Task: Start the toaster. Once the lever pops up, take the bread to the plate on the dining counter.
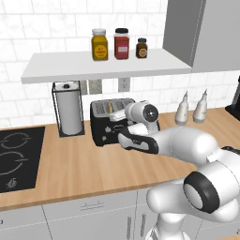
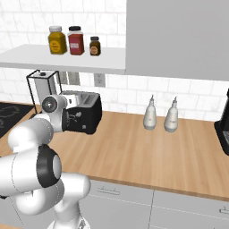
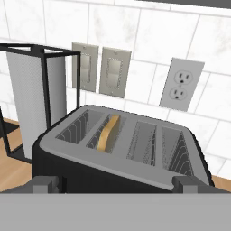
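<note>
The black toaster (image 1: 104, 123) (image 2: 88, 108) (image 3: 81, 169) stands on the wood worktop against the tiled wall. The bread (image 3: 109, 132) (image 1: 109, 108) sits low in its second slot from the left, only its tan top edge showing. My gripper (image 3: 116, 184) (image 1: 117, 130) (image 2: 70, 120) hovers right in front of the toaster's upper front face, open, with one fingertip (image 3: 45, 183) at each side and nothing between them. The toaster's lever is hidden behind my hand. The plate and the dining counter are out of view.
A paper towel holder (image 1: 69, 110) (image 3: 31, 103) stands just left of the toaster, with a black cooktop (image 1: 16, 157) beyond it. Two white bottles (image 2: 159, 115) and a black coffee machine (image 2: 223, 129) stand to the right. A shelf (image 1: 103, 65) with jars hangs above.
</note>
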Controlling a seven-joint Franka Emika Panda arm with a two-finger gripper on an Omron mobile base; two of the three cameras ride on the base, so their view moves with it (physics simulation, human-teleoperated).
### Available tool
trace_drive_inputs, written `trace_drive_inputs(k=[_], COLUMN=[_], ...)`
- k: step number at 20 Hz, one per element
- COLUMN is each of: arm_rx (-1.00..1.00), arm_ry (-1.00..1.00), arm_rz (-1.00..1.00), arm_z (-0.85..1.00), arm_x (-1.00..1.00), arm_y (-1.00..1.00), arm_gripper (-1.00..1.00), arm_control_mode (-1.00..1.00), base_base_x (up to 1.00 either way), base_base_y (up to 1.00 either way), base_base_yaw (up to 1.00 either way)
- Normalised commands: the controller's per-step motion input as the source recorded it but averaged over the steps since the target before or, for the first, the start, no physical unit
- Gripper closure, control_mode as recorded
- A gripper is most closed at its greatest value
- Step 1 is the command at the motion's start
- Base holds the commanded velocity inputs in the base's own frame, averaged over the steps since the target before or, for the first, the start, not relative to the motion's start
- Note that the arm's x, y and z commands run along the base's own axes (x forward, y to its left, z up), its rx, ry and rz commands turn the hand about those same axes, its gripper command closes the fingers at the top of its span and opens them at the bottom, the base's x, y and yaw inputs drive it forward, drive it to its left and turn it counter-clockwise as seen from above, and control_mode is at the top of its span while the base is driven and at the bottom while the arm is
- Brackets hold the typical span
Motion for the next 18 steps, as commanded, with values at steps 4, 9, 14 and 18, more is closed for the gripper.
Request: trace_drive_inputs(k=[4, 9, 14, 18], arm_rx=[0.00, 0.00, 0.00, 0.00], arm_ry=[0.00, 0.00, 0.00, 0.00], arm_rz=[0.00, 0.00, -0.01, 0.00], arm_z=[0.00, 0.00, 0.00, 0.00], arm_x=[0.00, 0.00, 0.00, 0.00], arm_y=[0.00, 0.01, 0.04, 0.02], arm_gripper=[-1.00, -1.00, -1.00, -1.00], arm_control_mode=[-1.00, -1.00, -1.00, -1.00], base_base_x=[0.00, 0.00, 0.00, 0.00], base_base_y=[0.00, 0.00, 0.00, 0.00], base_base_yaw=[0.00, 0.00, 0.00, 0.00])
